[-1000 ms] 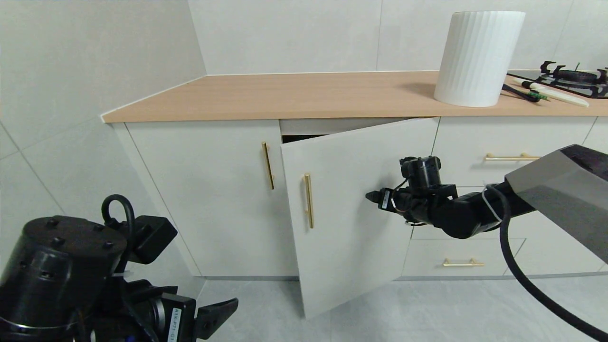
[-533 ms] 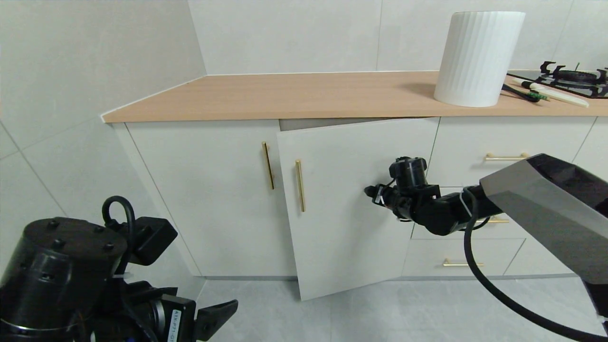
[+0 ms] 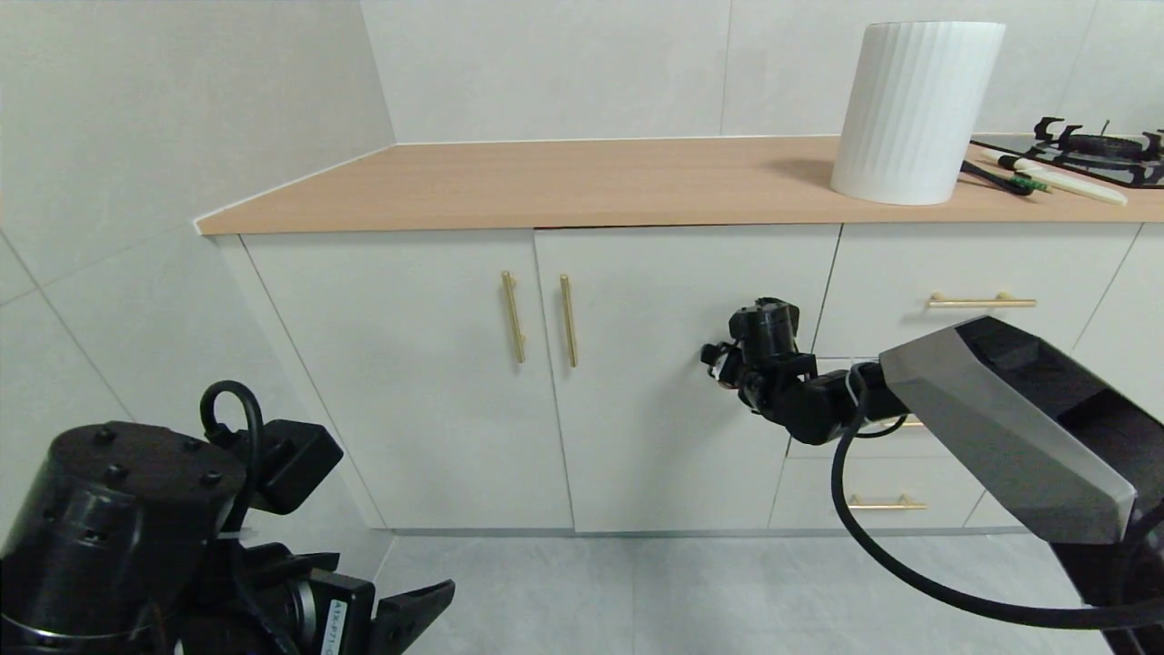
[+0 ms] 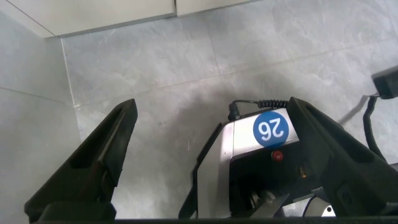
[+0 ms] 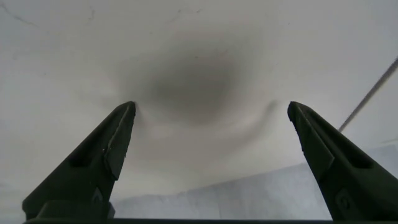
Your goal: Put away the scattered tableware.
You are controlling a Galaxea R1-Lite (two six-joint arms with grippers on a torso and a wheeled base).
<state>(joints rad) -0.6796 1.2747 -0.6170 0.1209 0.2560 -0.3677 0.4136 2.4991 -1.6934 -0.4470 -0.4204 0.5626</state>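
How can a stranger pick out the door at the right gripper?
Look below the wooden counter, where two white doors meet. It is the right door, which the right gripper points at. Its gold handle is vertical; the drawers have horizontal ones.

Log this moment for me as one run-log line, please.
cabinet door: shut | right hand: open, tips at door | left hand: open, low over floor | utensils: beside white canister

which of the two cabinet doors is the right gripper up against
The right-hand door, beside the drawers. The right gripper rests open against its face; the left-hand door lies well off to the side.
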